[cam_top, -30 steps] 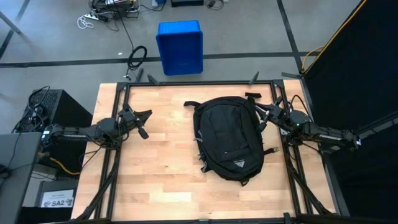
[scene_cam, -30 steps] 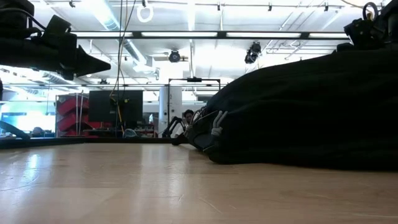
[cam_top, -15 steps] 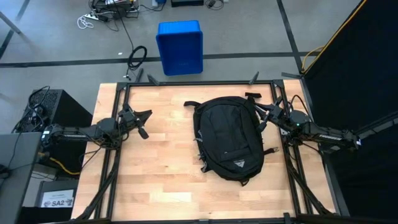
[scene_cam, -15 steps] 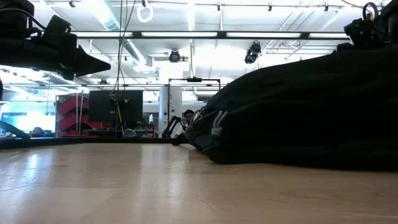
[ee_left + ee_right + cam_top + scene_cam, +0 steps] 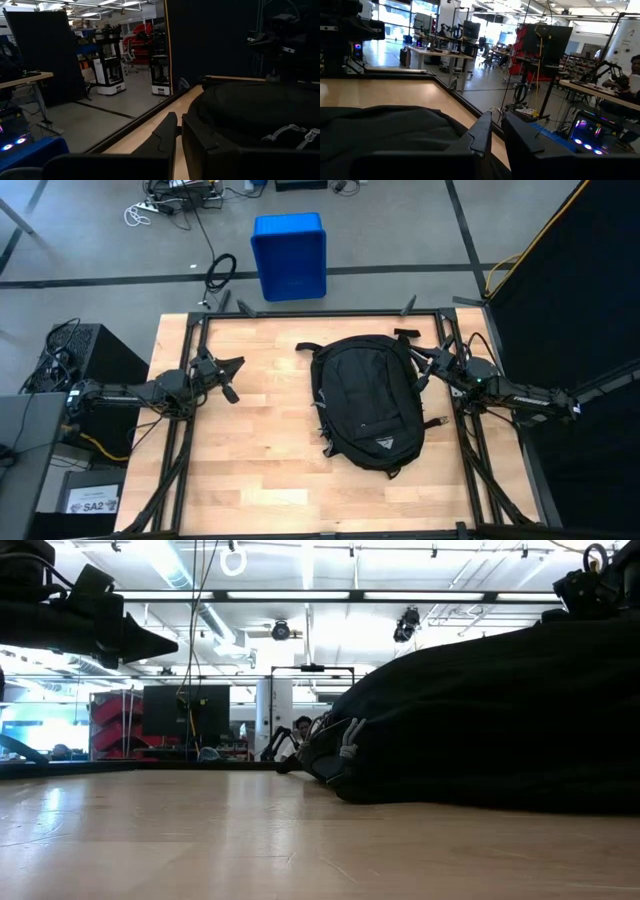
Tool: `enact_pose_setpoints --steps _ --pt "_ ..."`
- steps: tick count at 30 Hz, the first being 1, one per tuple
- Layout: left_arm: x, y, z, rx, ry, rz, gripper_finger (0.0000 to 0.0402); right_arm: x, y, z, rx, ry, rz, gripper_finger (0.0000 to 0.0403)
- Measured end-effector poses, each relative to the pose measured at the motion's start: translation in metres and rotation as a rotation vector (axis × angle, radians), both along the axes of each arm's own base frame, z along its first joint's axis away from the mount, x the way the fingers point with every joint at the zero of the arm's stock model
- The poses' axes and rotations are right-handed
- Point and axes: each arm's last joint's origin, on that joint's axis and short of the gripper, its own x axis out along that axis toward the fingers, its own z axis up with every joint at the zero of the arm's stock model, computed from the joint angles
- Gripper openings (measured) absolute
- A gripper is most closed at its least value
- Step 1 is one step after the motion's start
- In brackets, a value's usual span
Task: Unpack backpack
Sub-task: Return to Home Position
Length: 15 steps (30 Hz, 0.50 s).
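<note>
High view: backpack [image 5: 365,402] beside right gripper [image 5: 424,372]; bare table [image 5: 265,435] toward left gripper [image 5: 235,378]

- The left arm [image 5: 120,392] reached in level from the left side of the bench [image 5: 270,460], with the left claw [image 5: 232,380] raised above the wood and its fingers nearly together.
- The right arm [image 5: 520,392] mirrored it from the right side, the right claw [image 5: 420,370] pointing inward with its fingers likewise drawn close.

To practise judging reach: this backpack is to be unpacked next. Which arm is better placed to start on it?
Right. The right gripper hangs just beside the backpack; the left gripper hangs farther off over the table.
</note>
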Motion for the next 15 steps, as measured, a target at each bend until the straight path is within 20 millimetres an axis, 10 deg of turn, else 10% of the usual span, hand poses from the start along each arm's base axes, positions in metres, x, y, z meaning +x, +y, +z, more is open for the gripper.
enact_pose_setpoints --steps 15 --pt "0.0 0.0 0.0 0.0 0.0 0.0 0.0003 0.0 0.0 0.0 0.0 0.0 0.0 0.0038"
